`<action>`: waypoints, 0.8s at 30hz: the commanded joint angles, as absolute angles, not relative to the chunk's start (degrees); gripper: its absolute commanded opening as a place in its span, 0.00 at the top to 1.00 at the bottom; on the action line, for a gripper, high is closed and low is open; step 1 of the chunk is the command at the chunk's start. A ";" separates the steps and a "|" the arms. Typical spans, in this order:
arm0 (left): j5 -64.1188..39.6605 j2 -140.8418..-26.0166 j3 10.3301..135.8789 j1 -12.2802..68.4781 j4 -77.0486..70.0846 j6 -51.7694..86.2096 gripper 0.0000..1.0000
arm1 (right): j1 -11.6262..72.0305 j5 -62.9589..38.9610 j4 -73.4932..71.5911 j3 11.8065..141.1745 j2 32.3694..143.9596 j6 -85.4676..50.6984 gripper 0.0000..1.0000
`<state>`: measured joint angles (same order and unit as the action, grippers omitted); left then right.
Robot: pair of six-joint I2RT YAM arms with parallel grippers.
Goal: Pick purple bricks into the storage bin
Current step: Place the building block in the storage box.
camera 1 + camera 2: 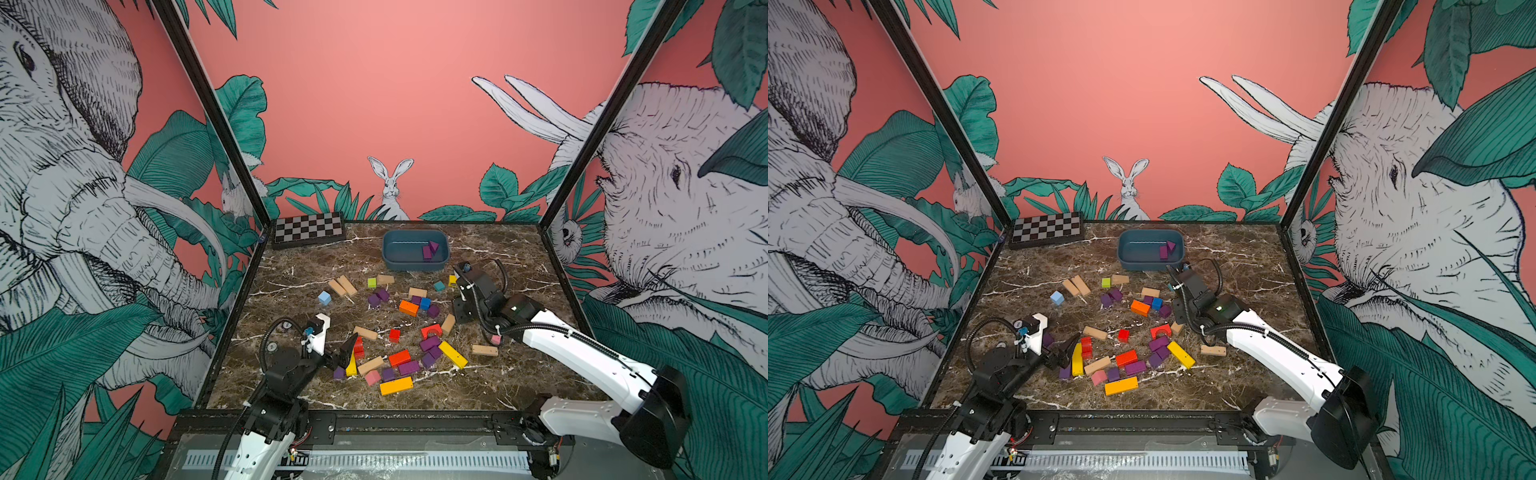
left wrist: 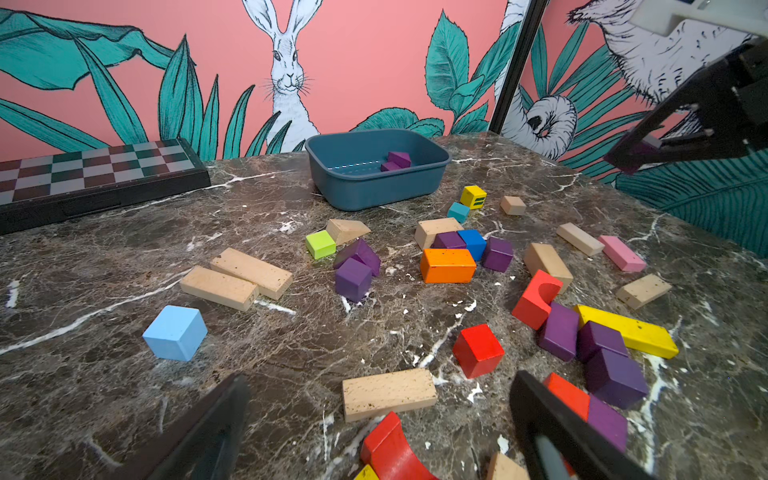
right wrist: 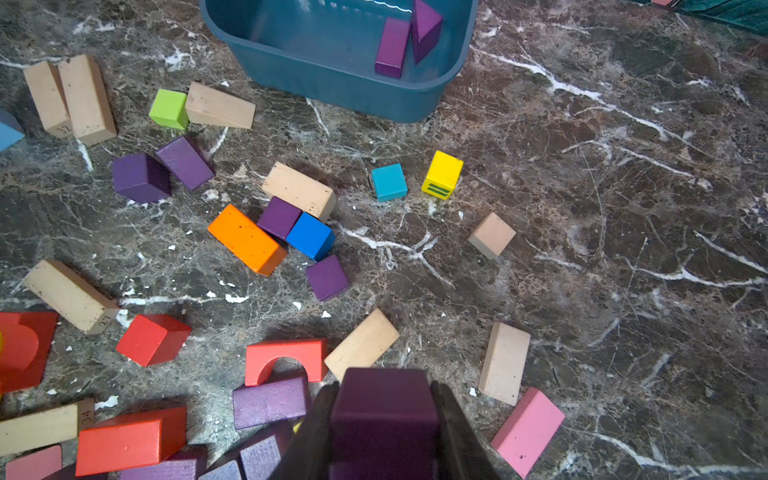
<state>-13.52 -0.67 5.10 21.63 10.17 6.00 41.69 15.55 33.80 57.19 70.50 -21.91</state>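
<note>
The dark blue-grey storage bin (image 1: pixel 415 264) (image 2: pixel 374 187) (image 3: pixel 332 91) stands at the back of the marble table with two purple bricks (image 1: pixel 429 250) inside it. Several more purple bricks lie among the scattered blocks, a pair in the middle (image 1: pixel 378 297) and a cluster nearer the front (image 1: pixel 430 345) (image 2: pixel 602 353). My right gripper (image 1: pixel 460 316) (image 1: pixel 1179 309) (image 3: pixel 384 432) hangs above the table in front of the bin's right end, shut on a purple brick (image 3: pixel 384 415). My left gripper (image 1: pixel 347 349) (image 2: pixel 378 419) is open and low at the front left, with nothing between its fingers.
A flat checkerboard box (image 1: pixel 308 229) lies at the back left. Mixed blocks litter the table: wooden bars (image 1: pixel 343 286), a light blue cube (image 1: pixel 324 297), an orange block (image 1: pixel 408 307), a yellow bar (image 1: pixel 453 354), red blocks (image 1: pixel 432 330) and pink blocks (image 1: pixel 372 377).
</note>
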 commanded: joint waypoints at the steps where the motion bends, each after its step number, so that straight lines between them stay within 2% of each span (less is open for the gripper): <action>1: -13.76 -0.29 4.94 21.84 10.51 5.89 0.01 | 42.05 17.26 36.37 60.03 70.19 -20.66 0.76; 14: -12.85 -0.26 4.90 21.85 10.19 5.76 0.01 | 41.92 21.41 47.54 74.65 70.18 -18.46 0.76; 19: -12.10 -0.27 4.78 21.83 10.01 5.68 0.01 | 41.17 20.61 48.08 84.59 79.47 -15.81 0.76; 24: -12.15 -0.26 4.94 21.83 10.28 5.71 0.01 | 37.33 15.04 43.84 92.13 91.07 -14.11 0.76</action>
